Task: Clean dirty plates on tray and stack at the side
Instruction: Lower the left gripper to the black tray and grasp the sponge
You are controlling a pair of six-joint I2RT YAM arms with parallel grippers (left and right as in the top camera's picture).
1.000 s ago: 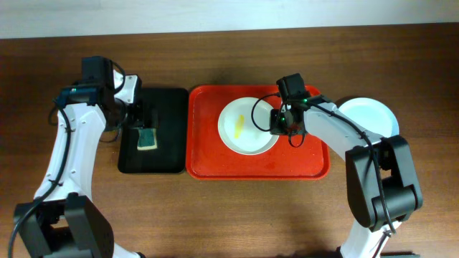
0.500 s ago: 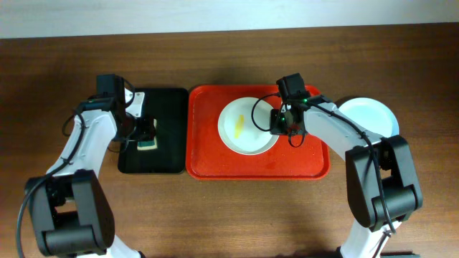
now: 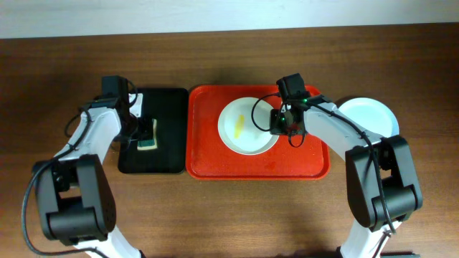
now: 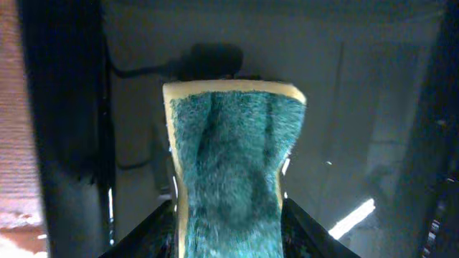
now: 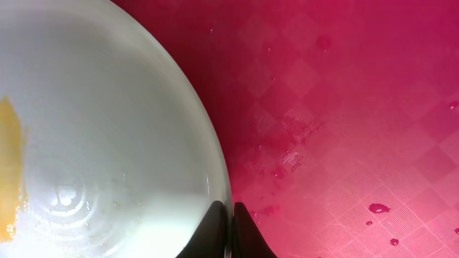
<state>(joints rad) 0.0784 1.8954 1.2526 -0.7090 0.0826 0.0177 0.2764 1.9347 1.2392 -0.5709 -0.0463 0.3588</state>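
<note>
A white plate (image 3: 247, 127) with a yellow smear (image 3: 239, 125) lies on the red tray (image 3: 215, 163). My right gripper (image 3: 275, 122) is shut on the plate's right rim. In the right wrist view the fingertips (image 5: 215, 228) pinch the rim (image 5: 215, 161), one finger over the plate and one over the tray (image 5: 344, 107). A pale plate (image 3: 367, 115) rests on the table right of the tray. My left gripper (image 3: 145, 131) is closing on a green and yellow sponge (image 3: 148, 142) in the black tray (image 3: 168, 154). In the left wrist view the sponge (image 4: 229, 158) is squeezed narrow between the fingers (image 4: 154, 233).
The black tray sits directly left of the red tray, their edges almost touching. Small wet drops (image 5: 379, 208) dot the red tray's floor beside the plate. Brown tabletop (image 3: 229, 215) runs along the front, and a pale wall edge borders the back.
My left gripper has come down over the sponge and is closing on it, squeezing it. The right arm and the white plate have not moved.
</note>
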